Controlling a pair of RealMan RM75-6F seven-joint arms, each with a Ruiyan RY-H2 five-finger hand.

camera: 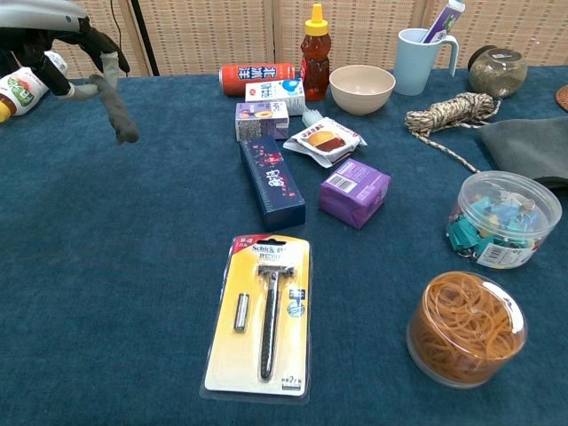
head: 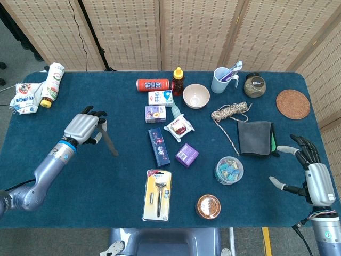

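I see the blue worktop spread wide under both cameras, with folding screens standing behind it. My left robot hand hangs above the left part of the worktop, fingers curled around the top of a slim grey stick-like object, which slants down toward the cloth with its lower end free; I cannot tell what the object is. In the chest view the same left robot hand shows at the top left corner, the grey object dangling from it, well apart from the boxes in the middle. My right robot hand sits at the right edge of the worktop, fingers spread apart and holding nothing, just right of the dark folded cloth.

Down the middle lie the razor pack, the long dark blue box and the purple box. Near the front stand the tub of clips and the tub of rubber bands. At the back are the bowl, the blue mug, the red can and the honey bottle.
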